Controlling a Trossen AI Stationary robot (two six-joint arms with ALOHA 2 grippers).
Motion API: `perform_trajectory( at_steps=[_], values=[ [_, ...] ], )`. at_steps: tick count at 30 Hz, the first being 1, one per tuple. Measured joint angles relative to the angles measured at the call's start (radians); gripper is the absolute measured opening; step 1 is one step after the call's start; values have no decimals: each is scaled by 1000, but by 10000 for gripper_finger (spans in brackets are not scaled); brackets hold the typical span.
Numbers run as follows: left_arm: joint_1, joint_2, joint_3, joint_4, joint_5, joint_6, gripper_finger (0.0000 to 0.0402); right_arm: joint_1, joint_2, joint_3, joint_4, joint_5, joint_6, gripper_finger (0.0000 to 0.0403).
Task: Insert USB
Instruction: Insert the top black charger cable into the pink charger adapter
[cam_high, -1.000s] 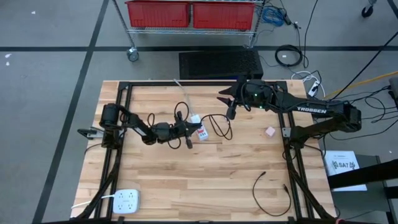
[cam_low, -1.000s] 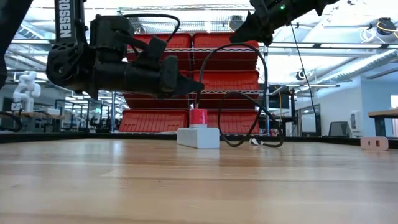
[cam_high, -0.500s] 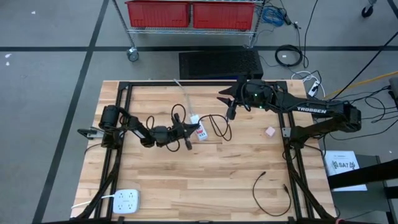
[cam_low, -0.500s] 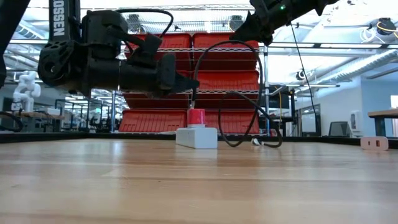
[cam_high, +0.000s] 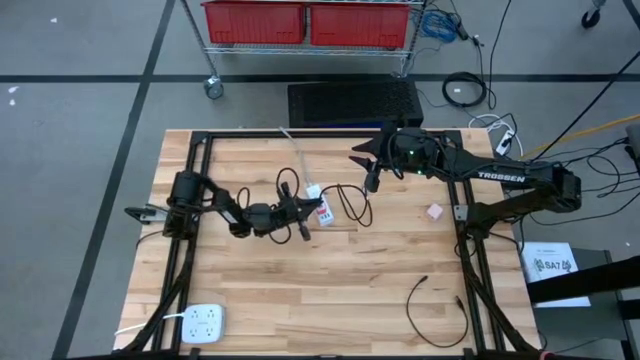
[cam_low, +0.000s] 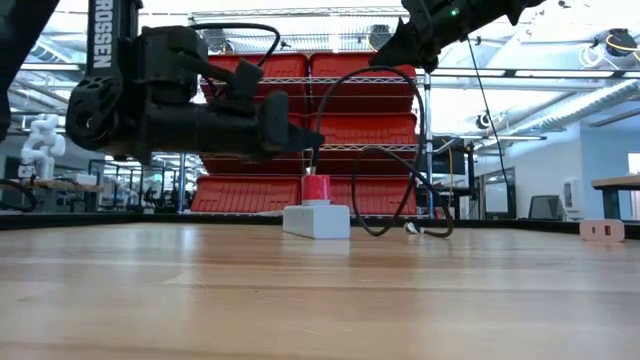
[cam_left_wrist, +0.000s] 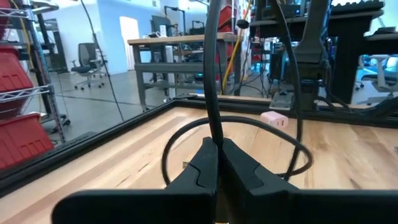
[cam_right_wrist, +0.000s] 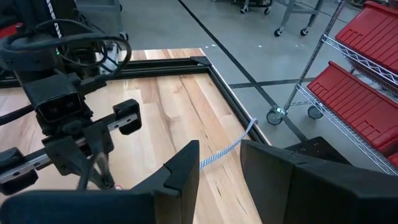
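Note:
A white block (cam_high: 322, 213) (cam_low: 317, 220) lies mid-table with a red plug (cam_low: 315, 188) standing upright on it. A black cable (cam_low: 368, 72) (cam_high: 352, 205) rises from the plug, arcs over, and comes down on the table to the block's right. My left gripper (cam_high: 303, 208) (cam_low: 312, 140) (cam_left_wrist: 217, 155) hovers just above the plug, shut on the cable. My right gripper (cam_high: 367, 172) (cam_low: 400, 45) (cam_right_wrist: 219, 165) hangs open, high above the table on the block's far right side. My left gripper pinches the black cable (cam_left_wrist: 214, 134) between its two fingertips, a short way above the red plug. The fingers come level from the table's left and lie across the cable. From the pinch the cable runs up into its loop and down to the plug.
A white braided cable (cam_high: 295, 150) (cam_right_wrist: 230, 146) lies on the far side of the block. A small pink block (cam_high: 434, 211) (cam_low: 600, 229) sits toward the right edge. A white power strip (cam_high: 203, 322) is at the near left corner and a loose black cable (cam_high: 435, 305) at the near right.
My left arm has shifted slightly at the elbow while its gripper stays shut on the cable above the plug. The cable's loop has drawn in a little toward the block.

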Motion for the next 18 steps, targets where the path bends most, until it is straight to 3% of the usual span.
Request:
perform_trajectory(
  at_steps=[18],
  values=[
    [-6,-9,12,0,-5,57,7,0,0,0,0,-3,-7,109]
  ],
)
